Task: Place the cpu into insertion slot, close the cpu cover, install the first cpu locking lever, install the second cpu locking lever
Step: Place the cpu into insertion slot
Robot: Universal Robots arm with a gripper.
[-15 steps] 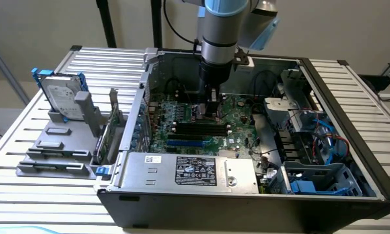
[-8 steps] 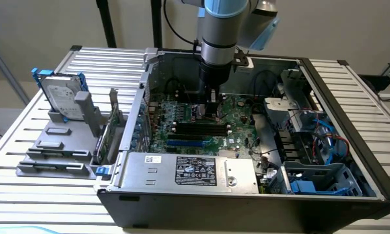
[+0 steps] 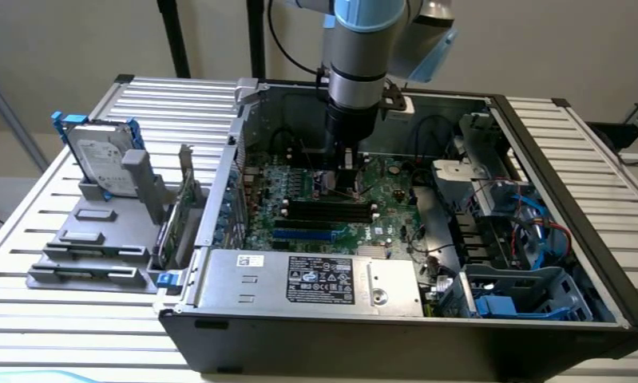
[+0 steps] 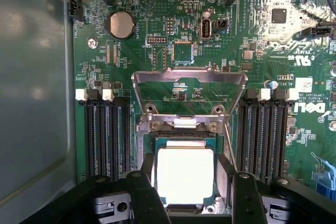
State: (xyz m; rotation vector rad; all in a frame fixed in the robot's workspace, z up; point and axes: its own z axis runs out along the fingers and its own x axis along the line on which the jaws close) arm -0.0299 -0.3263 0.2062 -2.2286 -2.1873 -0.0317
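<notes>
The black two-finger gripper (image 4: 190, 190) is open: its jaws stand wide, one on each side of the small flat pale cream cpu (image 4: 185, 176). I cannot tell if the fingers (image 4: 143, 187) touch the edges of the chip or are just beside them.

The wrist view shows the cpu lying flat inside the square black insertion slot with the thin silvery rim (image 4: 223, 150). The silvery metal cpu cover with the square opening (image 4: 189, 75) is not closed. It stands tilted up from its hinge at the edge of the slot, and the green board is visible through its opening. Long black memory slots (image 4: 105, 135) run on both sides of the socket.

In the exterior view the gripper (image 3: 347, 182) hides the cpu. This view gives the pose of the arm: the grey and blue arm (image 3: 359, 56) points straight down into the open black computer case (image 3: 404, 343), which lies on the slatted metal bench (image 3: 601, 152). At the exterior view's left, a silvery hard drive (image 3: 104, 159) stands in a grey holder.
</notes>
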